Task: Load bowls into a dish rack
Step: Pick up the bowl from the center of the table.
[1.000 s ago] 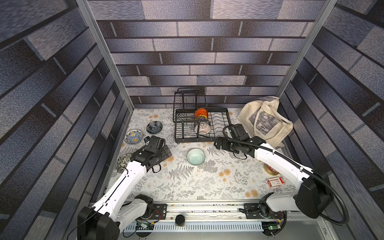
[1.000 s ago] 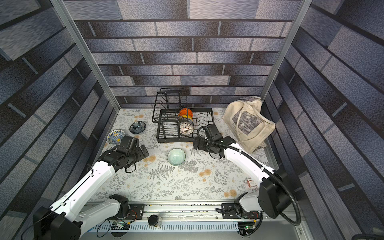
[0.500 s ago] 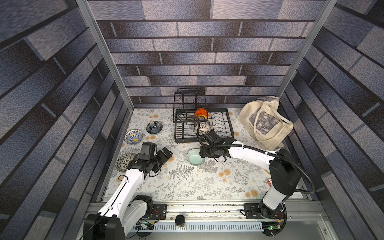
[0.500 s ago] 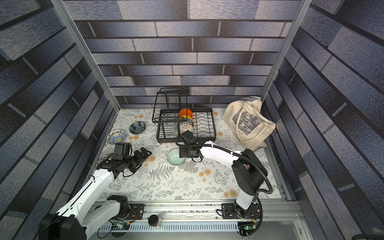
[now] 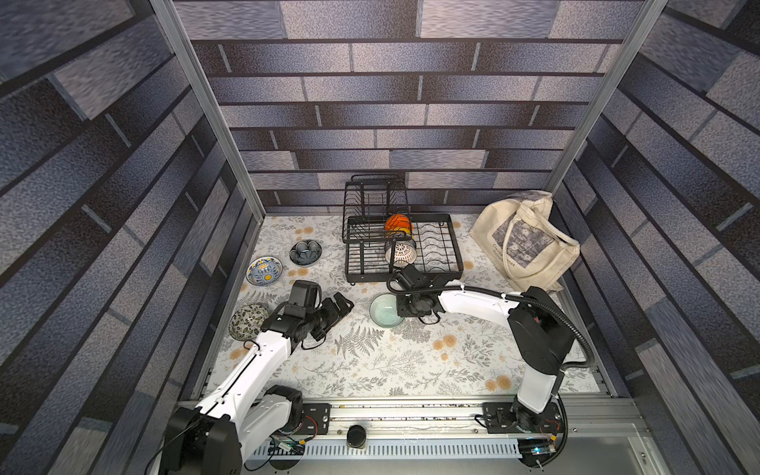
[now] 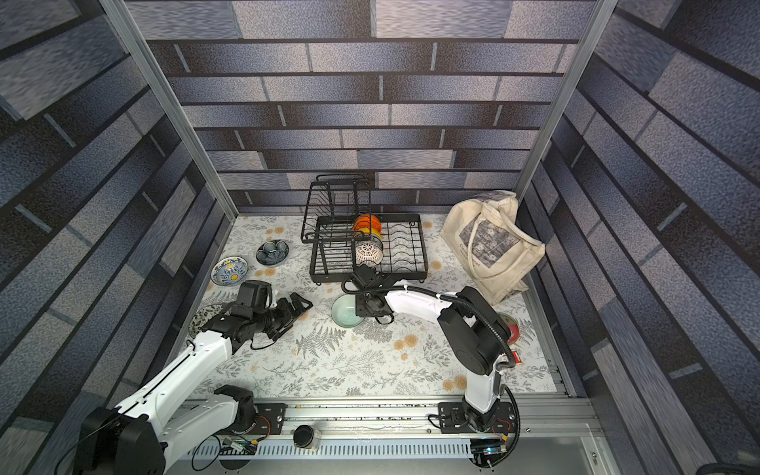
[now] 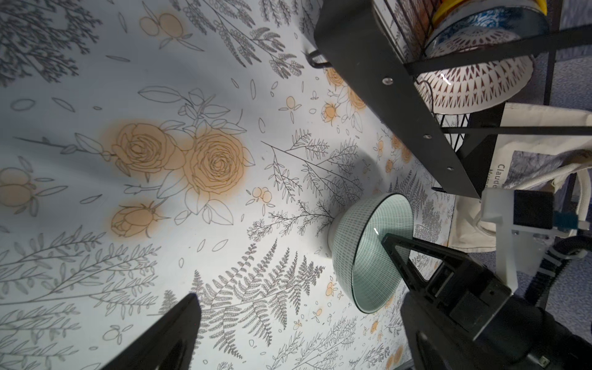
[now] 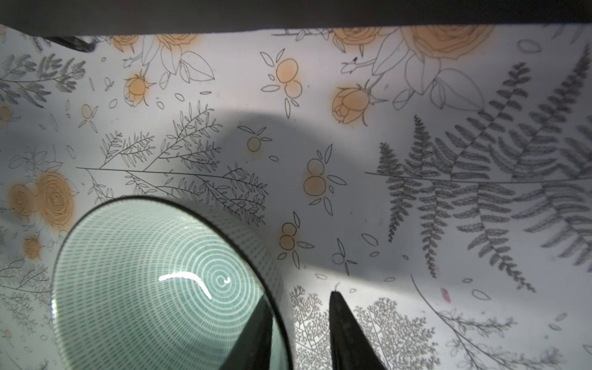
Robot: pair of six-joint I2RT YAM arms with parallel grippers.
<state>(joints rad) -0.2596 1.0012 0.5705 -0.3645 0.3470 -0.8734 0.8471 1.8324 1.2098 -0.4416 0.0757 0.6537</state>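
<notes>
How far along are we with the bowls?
Done: the orange bowl, yellow bowl, blue-white bowl and white bowl sit in the rack.
In hand: the right gripper straddles the green bowl rim, not yet pinched. The left gripper is open and empty.
Left: the green bowl, dark blue bowl, blue-yellow bowl and leafy bowl, all on the table.

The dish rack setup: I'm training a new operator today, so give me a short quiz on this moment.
1. True or false: the left gripper holds a bowl.
2. Whose rim does the right gripper straddle? A dark blue-grey bowl; B pale green bowl; C blue-yellow bowl.
3. Fill in: the orange bowl stands in the ___.
Key: 1 false, its jaws are open and empty; 2 B; 3 dish rack.
</notes>
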